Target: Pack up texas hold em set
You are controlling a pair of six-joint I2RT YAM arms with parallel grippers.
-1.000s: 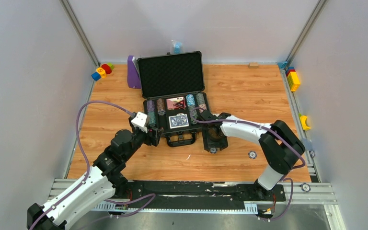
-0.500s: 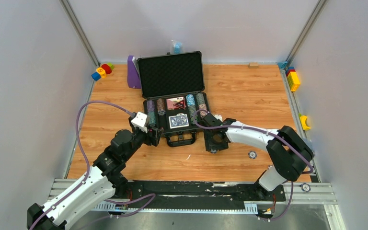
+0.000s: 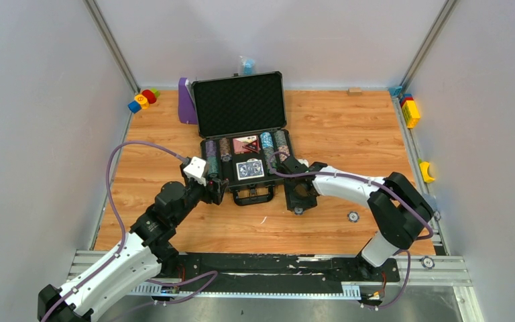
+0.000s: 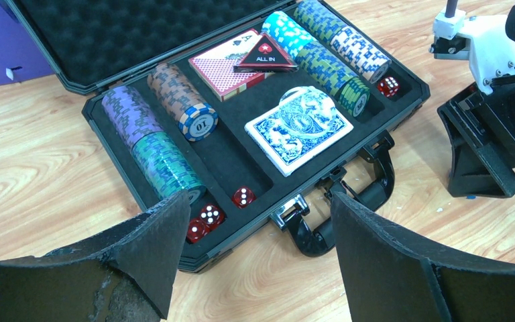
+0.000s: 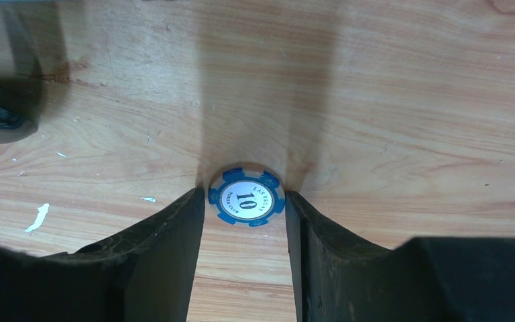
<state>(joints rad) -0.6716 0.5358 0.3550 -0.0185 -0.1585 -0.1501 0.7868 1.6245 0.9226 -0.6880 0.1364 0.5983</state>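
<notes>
- My right hand [image 5: 245,198] straddles a loose blue chip [image 5: 246,196] on the bench [image 3: 349,127]. The hand is narrow, with its fingers at the chip's rim, and I cannot tell whether it grips.
- My left hand [image 4: 260,201] hangs wide and empty by the open case [image 3: 240,104].
- Next, I judge: pinch, lift, carry the chip into the case.

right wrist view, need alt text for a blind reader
A blue-and-white poker chip marked 10 lies flat on the wooden table, bracketed closely on both sides by the two black fingers of the right gripper; whether they touch it is unclear. A few white flecks dot the wood to the left.
</notes>
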